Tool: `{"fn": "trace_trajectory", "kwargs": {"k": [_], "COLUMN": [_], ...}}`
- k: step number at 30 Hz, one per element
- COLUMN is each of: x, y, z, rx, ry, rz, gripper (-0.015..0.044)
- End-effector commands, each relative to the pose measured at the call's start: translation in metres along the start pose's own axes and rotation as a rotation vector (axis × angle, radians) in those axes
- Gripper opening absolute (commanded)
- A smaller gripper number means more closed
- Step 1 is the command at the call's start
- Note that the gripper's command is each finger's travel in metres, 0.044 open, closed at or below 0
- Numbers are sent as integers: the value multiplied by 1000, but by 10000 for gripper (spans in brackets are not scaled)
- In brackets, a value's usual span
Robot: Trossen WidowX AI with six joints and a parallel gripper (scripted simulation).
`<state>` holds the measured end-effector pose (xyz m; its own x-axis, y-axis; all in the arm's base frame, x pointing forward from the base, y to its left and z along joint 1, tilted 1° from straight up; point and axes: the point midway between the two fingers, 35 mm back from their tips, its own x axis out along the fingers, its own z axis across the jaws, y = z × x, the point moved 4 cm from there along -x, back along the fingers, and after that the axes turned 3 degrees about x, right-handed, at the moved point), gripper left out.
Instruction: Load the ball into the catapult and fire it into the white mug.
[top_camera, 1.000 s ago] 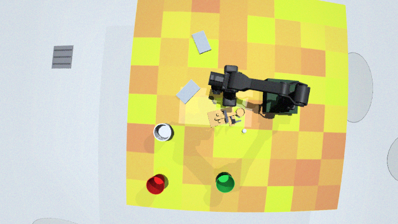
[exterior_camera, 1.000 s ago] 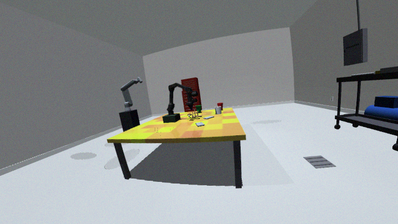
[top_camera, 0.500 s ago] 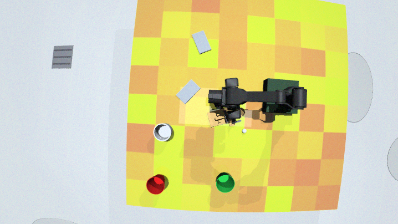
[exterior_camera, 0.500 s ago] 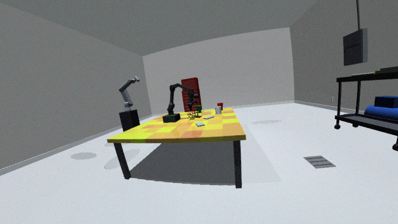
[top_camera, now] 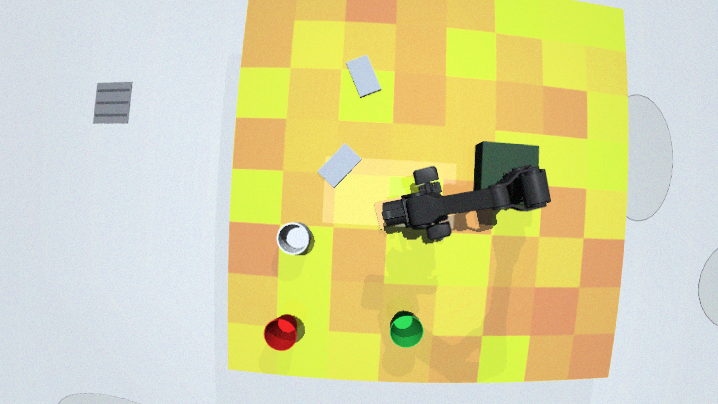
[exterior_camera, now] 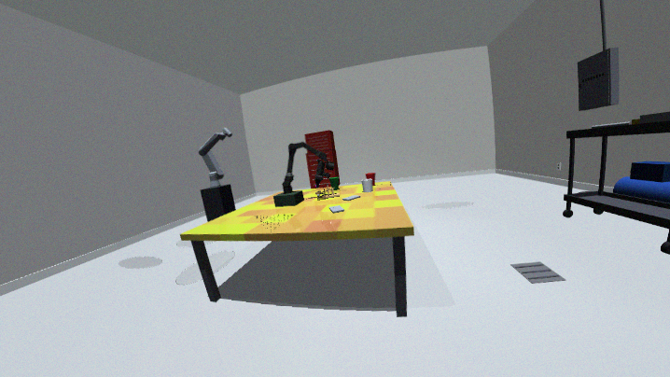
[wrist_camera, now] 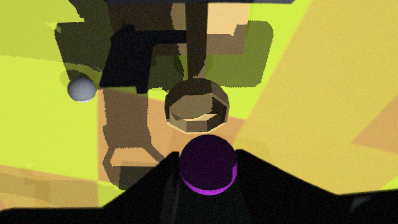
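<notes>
My gripper (wrist_camera: 207,157) (exterior_camera: 318,180) is shut on the purple ball (wrist_camera: 208,167), held between the fingertips in the wrist view. The catapult (exterior_camera: 327,193) is below the gripper. Its round cup (wrist_camera: 197,125) shows just beyond the ball, and its dark throwing arm (wrist_camera: 196,47) runs away from the cup. The ball is above the table, outside the cup's outline in that view. In the top view the robot arm hides the ball and most or all of the catapult. The white mug (top_camera: 295,239) (exterior_camera: 367,186) stands upright to the left of the gripper in the top view.
A small grey ball (wrist_camera: 81,90) lies left of the catapult cup in the wrist view. A red cup (top_camera: 281,334) (exterior_camera: 370,177) and a green cup (top_camera: 406,332) (exterior_camera: 334,181) stand on the table. Two grey slabs (top_camera: 363,76) (top_camera: 339,165) lie flat. A dark green block (top_camera: 507,160) sits under the arm's base.
</notes>
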<state>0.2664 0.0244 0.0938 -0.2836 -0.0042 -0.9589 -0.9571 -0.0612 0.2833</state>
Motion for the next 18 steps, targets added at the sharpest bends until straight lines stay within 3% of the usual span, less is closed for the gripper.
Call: {"fn": "trace_trajectory", "kwargs": {"k": [1,18], "x": [3,25], "y": [3,-5], "z": [5,5], "rx": [-7,-7], "ry": [12,11], "rz": [23,23], "gripper": [0,0]}}
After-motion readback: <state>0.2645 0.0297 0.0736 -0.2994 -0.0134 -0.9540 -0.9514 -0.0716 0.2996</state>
